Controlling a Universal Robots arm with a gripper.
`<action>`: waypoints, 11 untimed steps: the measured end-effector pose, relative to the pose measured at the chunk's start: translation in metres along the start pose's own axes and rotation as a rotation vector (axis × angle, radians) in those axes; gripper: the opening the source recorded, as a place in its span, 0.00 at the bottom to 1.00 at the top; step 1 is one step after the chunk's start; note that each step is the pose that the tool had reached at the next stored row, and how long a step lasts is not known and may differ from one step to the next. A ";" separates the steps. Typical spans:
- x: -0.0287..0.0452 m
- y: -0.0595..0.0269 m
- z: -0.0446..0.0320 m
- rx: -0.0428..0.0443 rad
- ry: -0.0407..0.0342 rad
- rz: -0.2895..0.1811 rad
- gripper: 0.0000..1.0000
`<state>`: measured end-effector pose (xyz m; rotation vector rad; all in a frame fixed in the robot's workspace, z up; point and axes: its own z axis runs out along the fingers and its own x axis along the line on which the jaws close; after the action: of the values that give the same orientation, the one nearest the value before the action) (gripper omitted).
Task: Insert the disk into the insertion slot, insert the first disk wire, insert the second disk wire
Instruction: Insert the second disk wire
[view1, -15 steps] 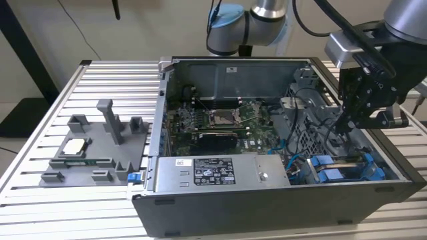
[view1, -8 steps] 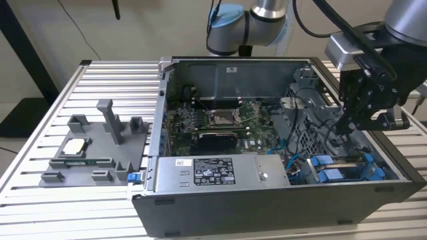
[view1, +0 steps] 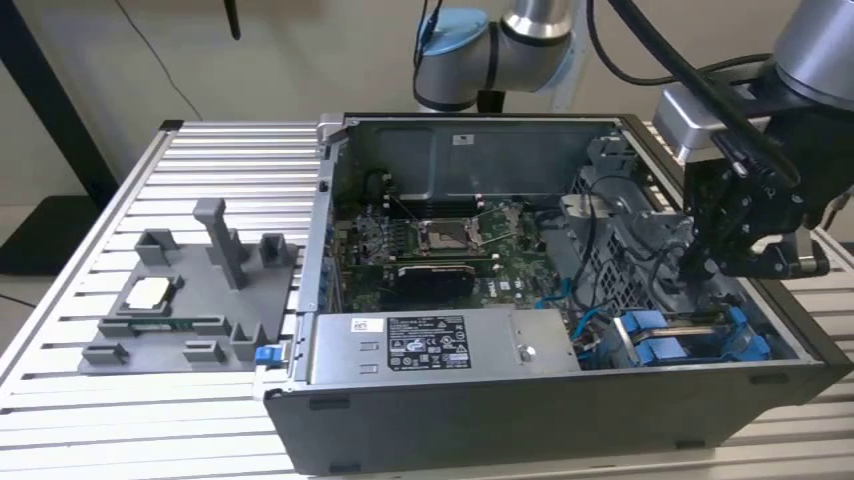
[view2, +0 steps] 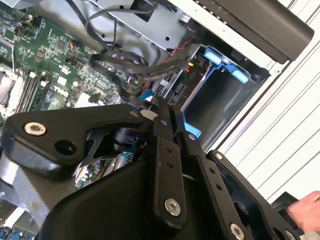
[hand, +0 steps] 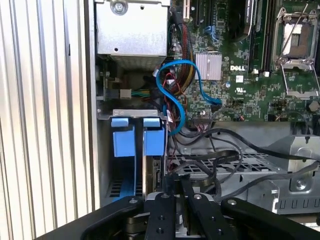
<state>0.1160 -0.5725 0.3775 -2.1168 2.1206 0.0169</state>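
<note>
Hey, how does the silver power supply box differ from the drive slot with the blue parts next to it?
The power supply box is closed, silver, with a printed label on top; the insertion slot is open, with blue plastic parts inside. The box looks wider than the slot. Both sit inside the open computer case.

— How many computer cases (view1: 534, 420) on the table?
— One, lying open, with one green motherboard (view1: 441, 245) and one labelled silver power-supply box (view1: 441, 345) inside.
— Robot arms?
— One, with one black gripper (view1: 741, 255) down in the case.
— Blue handles at the drive bay?
— Two blue tabs (hand: 137, 136) side by side in the first wrist view.
— Blue cables?
— One looping blue cable (hand: 172, 95).
— Anything beside the case?
— One grey fixture tray (view1: 187, 300).
</note>
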 end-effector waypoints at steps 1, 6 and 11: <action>0.0003 0.0004 0.0007 0.0077 -0.0003 -0.001 0.16; 0.0018 0.0028 0.0043 0.0498 -0.0005 -0.005 0.16; 0.0046 0.0054 0.0086 0.0780 -0.0005 -0.009 0.16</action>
<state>0.1115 -0.5761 0.3680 -2.0816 2.0763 -0.0651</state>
